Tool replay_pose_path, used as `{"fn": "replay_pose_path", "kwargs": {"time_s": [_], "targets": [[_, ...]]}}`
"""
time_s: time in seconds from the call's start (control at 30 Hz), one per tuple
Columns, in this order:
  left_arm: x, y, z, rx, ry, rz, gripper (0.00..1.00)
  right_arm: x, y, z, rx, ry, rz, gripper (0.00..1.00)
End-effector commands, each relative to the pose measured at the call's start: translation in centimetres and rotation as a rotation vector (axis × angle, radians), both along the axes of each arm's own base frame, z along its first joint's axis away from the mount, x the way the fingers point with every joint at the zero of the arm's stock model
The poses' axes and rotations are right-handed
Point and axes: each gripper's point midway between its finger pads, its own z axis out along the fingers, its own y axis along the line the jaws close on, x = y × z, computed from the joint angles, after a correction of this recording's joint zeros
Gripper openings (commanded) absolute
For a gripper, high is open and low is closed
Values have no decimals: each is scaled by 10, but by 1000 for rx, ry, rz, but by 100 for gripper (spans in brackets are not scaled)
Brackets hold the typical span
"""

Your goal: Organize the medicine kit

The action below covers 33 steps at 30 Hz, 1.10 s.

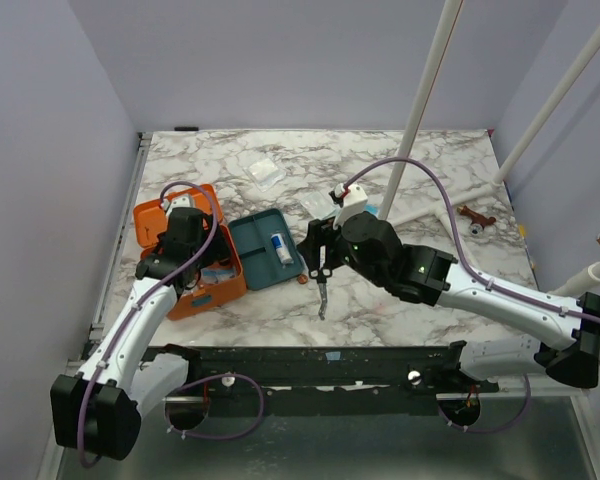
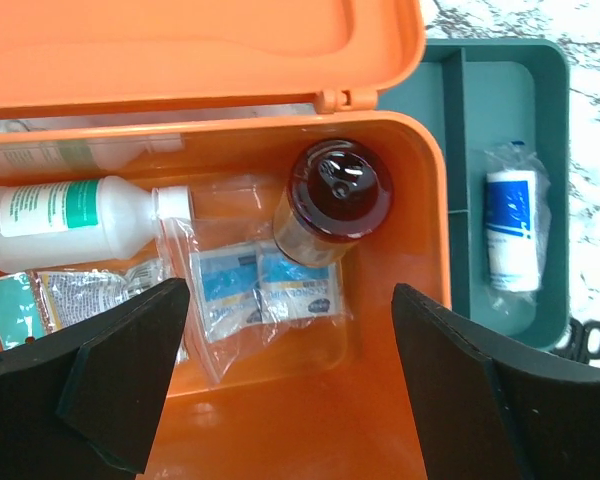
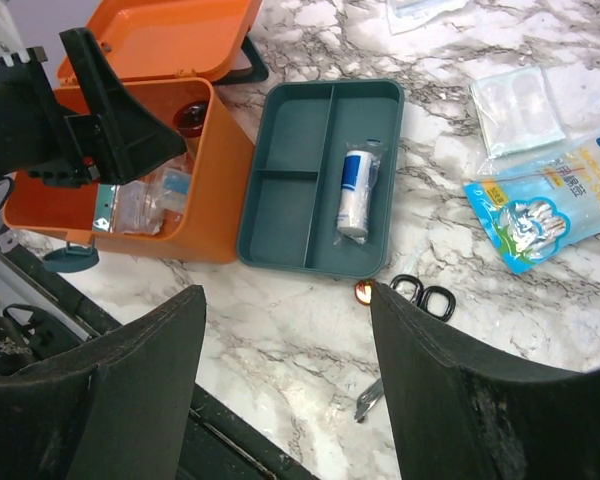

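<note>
Left gripper and right gripper both gaped wide, empty. Dropping into the medicine kit, the left could topple the brown bottle, upper centre of its view.

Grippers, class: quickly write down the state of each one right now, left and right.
Left gripper: open, holding nothing, over the medicine kit.
Right gripper: open, holding nothing.

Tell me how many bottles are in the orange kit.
2. A white bottle lies on its side at the left of the kit. A brown bottle sits by the right wall, near the hinge. More may be hidden under the packets.
</note>
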Motion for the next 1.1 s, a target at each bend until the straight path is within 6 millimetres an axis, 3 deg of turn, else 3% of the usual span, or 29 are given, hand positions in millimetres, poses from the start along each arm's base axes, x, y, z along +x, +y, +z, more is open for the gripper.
{"fn": "replay_pose_path", "kwargs": {"time_s": [0.0, 0.33, 0.57, 0.73, 0.8, 1.07], "targets": [[17, 11, -8, 21, -27, 82, 83, -6, -2, -2, 4, -6, 27, 70], [44, 8, -22, 20, -24, 83, 78, -8, -15, -14, -29, 4, 6, 71], [53, 1, -30, 2, -21, 59, 78, -9, -15, -23, -44, 19, 9, 71], [57, -2, -37, -2, -16, 43, 72, -9, -14, -27, -49, 25, 10, 71], [57, -4, -40, -6, -9, 35, 68, -9, -13, -27, -49, 27, 12, 71], [59, -9, -39, -21, -14, 14, 37, -8, -13, -30, -59, 29, 10, 71]]}}
